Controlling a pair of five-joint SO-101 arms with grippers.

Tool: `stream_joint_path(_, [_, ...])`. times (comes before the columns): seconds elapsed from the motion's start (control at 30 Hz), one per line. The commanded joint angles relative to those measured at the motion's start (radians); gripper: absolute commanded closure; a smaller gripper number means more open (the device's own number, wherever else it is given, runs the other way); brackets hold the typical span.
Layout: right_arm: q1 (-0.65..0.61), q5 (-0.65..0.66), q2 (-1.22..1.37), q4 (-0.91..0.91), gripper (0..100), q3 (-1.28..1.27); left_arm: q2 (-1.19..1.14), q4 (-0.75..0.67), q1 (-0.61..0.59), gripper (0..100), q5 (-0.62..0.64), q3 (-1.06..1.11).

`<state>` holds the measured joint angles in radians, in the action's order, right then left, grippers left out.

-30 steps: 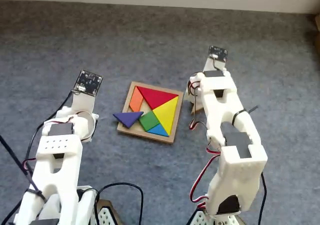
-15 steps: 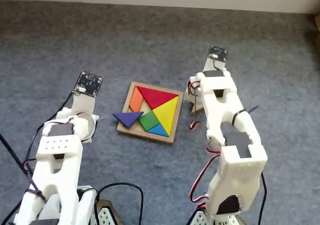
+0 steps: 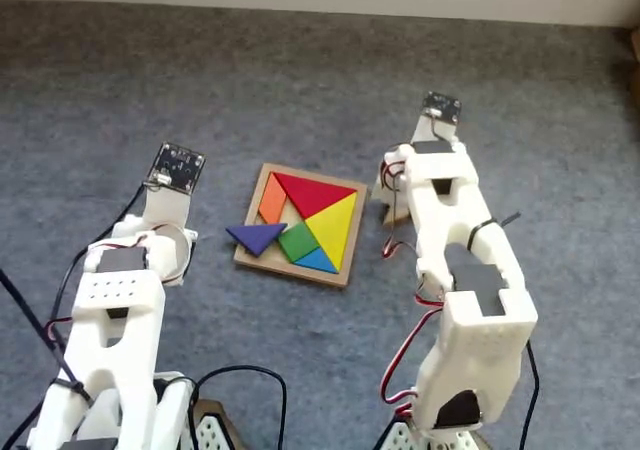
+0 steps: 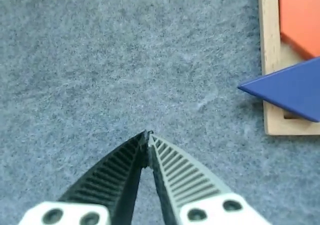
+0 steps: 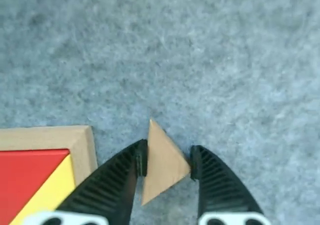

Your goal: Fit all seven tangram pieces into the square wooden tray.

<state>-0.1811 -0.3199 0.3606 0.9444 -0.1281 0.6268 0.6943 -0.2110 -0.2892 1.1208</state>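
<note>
The square wooden tray [image 3: 290, 270] lies on the carpet between the arms, with red, yellow, orange, green and blue pieces set inside it. A purple triangle [image 3: 256, 236] lies across the tray's left rim, partly over the carpet; the left wrist view shows it as a blue-purple triangle [image 4: 290, 87] over the tray rim [image 4: 267, 45]. My left gripper [image 4: 148, 135] is shut and empty over the carpet, left of that triangle. My right gripper [image 5: 167, 160] is just right of the tray corner [image 5: 82, 140], its fingers pressed on both sides of a tan triangle [image 5: 164, 162].
Grey carpet surrounds the tray on all sides. The tan triangle [image 3: 396, 211] sits close beside the tray's right rim, mostly under the right arm. A pale wall edge runs along the far side.
The right arm has shifted slightly to the right. The left arm, tray and purple triangle have not moved.
</note>
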Motion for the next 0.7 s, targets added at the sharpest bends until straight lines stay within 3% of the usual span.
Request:
stream_joint_path(0.0, [0.01,-0.003,-0.102,-0.005,93.5,0.03,0.021,-0.017,-0.008,98,0.011,-0.002])
stream_joint_path(0.23, [-0.002,-0.005,-0.173,0.004,93.5,0.031,0.021,-0.017,-0.008,98,0.011,-0.001])
stream_joint_path(0.4, [-0.096,-0.011,-0.268,0.11,93.5,0.039,0.021,-0.017,-0.008,98,0.009,-0.001])
stream_joint_path(0.57, [-0.239,-0.012,-0.312,0.116,93.5,0.041,0.021,-0.017,-0.008,98,0.009,-0.001])
stream_joint_path(0.67, [-0.26,-0.012,-0.315,0.119,93.5,0.041,0.021,-0.017,-0.008,98,0.008,-0.001])
